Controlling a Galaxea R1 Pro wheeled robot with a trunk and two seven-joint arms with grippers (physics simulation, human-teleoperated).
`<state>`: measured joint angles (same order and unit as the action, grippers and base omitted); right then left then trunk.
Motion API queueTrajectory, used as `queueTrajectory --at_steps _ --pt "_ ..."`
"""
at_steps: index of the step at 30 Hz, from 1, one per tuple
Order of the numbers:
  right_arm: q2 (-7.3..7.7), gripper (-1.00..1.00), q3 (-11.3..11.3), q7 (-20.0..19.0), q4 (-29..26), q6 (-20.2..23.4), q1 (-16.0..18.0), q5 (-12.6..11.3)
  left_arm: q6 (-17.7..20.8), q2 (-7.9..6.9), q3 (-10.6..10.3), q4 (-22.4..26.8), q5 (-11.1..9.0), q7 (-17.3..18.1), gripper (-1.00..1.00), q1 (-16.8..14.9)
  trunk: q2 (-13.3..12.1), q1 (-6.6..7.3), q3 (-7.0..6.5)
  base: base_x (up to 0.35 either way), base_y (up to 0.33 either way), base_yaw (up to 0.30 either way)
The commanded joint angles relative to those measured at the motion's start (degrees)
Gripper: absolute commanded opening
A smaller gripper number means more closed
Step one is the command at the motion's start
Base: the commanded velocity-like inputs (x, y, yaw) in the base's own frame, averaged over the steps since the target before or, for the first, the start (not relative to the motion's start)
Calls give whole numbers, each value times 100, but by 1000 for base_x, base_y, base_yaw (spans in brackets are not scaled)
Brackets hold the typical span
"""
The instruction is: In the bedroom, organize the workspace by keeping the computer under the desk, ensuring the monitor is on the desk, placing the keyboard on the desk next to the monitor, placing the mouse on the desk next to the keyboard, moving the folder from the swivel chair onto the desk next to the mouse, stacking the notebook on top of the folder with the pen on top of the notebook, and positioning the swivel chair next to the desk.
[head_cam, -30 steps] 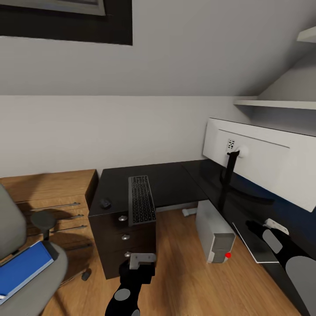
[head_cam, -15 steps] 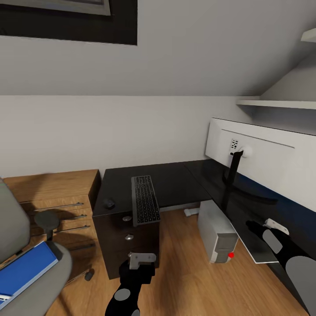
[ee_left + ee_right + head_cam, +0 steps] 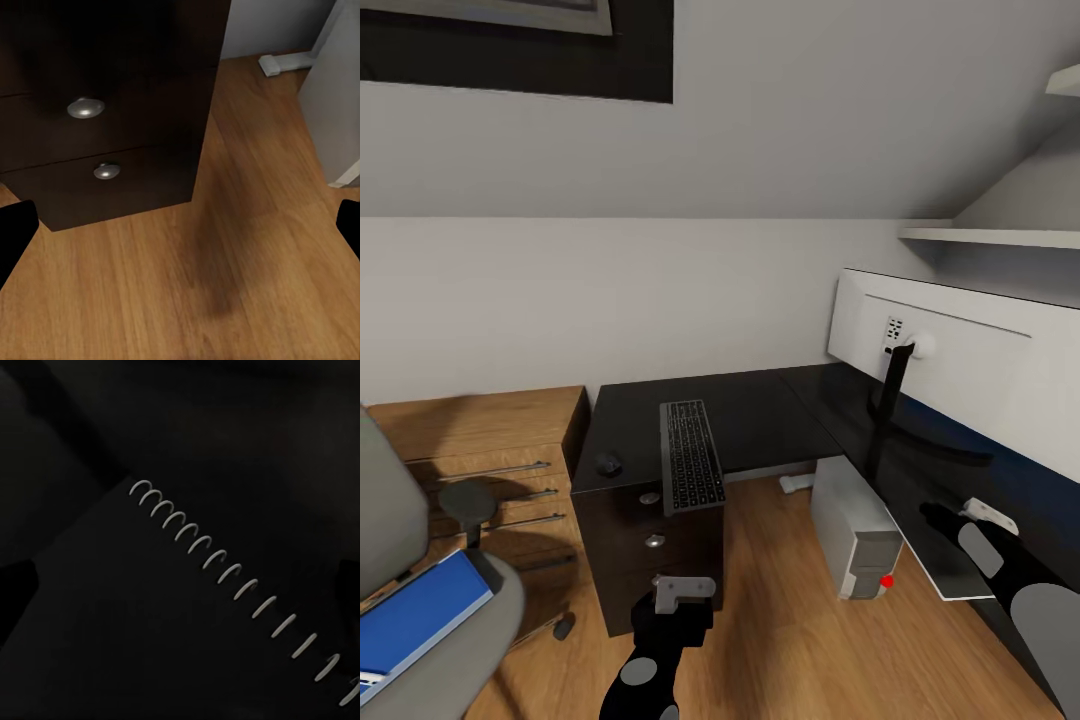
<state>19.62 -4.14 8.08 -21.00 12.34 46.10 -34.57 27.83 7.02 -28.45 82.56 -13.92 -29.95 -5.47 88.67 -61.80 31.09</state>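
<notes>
Jaws of the left gripper stand wide apart and hold nothing, over wood floor just in front of the desk's drawers; beyond them the keyboard and mouse lie on the tabletop. Right gripper hangs above the notebook; its jaws look spread, gripping nothing. Ahead of them stands the monitor, and beside them, under the tabletop, the computer. Well off to the left jaws' outer side, the folder lies on the swivel chair.
</notes>
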Motion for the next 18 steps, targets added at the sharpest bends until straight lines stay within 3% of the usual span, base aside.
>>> queueTrajectory --at_steps 1,9,18 --pt "0 100 -17 34 114 49 -4 -150 12 -1 -11 6 -58 -55 100 -6 3 0 7 0 0 0" --pt "5 100 -17 28 114 37 -4 -147 12 1 -16 6 -58 -55 100 -6 3 0 7 0 0 0" --pt "6 100 -17 27 108 13 -4 -147 12 9 -20 3 -58 -55 100 -6 -358 197 -154 0 0 0"
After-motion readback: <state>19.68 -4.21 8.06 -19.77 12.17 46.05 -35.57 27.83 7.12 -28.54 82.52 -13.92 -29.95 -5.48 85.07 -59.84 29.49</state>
